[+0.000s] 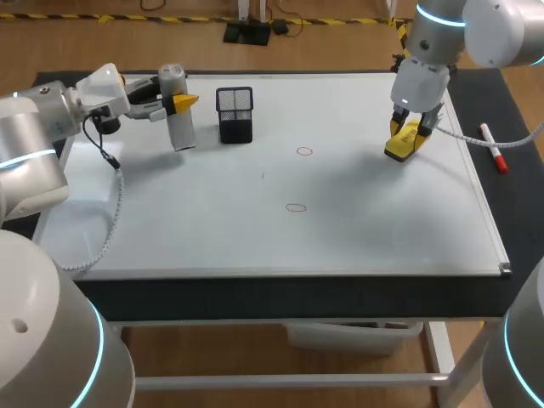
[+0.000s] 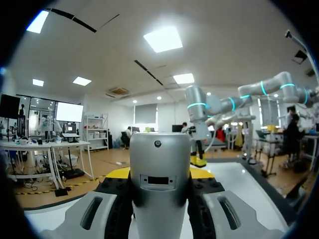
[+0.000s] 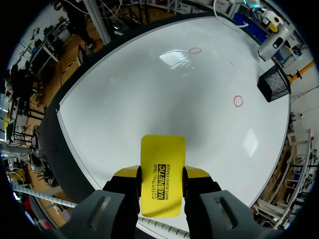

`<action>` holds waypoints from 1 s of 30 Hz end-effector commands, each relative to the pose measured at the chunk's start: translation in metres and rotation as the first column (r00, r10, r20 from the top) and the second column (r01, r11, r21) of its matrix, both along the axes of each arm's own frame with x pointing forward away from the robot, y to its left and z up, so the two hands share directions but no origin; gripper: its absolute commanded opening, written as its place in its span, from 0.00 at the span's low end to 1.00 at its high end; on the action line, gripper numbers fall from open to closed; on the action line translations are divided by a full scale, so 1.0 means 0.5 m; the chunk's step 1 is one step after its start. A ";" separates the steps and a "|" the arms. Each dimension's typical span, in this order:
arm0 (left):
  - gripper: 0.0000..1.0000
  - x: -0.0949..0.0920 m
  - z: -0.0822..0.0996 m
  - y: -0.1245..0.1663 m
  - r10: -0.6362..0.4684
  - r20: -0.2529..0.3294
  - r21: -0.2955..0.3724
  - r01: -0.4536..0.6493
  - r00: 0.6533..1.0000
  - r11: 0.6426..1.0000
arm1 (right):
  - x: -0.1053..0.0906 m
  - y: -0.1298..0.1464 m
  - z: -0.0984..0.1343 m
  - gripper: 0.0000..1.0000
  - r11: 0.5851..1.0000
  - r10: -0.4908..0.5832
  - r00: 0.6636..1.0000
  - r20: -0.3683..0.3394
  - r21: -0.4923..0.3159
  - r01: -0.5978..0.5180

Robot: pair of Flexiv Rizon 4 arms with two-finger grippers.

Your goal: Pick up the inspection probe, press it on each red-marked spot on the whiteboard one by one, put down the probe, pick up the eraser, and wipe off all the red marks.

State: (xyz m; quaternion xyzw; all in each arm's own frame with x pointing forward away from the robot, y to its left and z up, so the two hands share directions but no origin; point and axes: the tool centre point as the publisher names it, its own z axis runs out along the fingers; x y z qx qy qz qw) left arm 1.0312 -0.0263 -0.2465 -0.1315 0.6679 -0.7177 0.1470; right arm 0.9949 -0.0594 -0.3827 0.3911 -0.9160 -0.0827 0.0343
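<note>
The grey cylindrical probe (image 1: pixel 178 119) is held upright in the air above the whiteboard's back left, with my left gripper (image 1: pixel 176 100) shut on its upper part; in the left wrist view the probe (image 2: pixel 159 199) fills the space between the fingers (image 2: pixel 119 173). At the board's right side my right gripper (image 1: pixel 413 129) is shut on the yellow eraser (image 1: pixel 401 146), whose lower end is above the board surface. The eraser (image 3: pixel 162 169) sticks out ahead of the yellow fingertips (image 3: pixel 124 173). Two small red circles (image 1: pixel 304 151) (image 1: pixel 295 207) are drawn mid-board, seen as red marks (image 3: pixel 238 101) (image 3: pixel 195 50) ahead of the eraser.
A black mesh cup (image 1: pixel 235 115) stands just right of the probe, also in the right wrist view as the mesh cup (image 3: pixel 274 83). A red-capped marker (image 1: pixel 494 148) lies on the dark mat right of the whiteboard (image 1: pixel 212 229). The board's frame edge (image 1: pixel 484 212) runs along the right.
</note>
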 end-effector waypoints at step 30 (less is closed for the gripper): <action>0.00 -0.010 0.013 0.050 0.051 -0.002 0.006 -0.051 0.999 0.999 | 0.028 0.184 0.006 0.00 0.965 0.258 0.966 0.023 -0.059 -0.256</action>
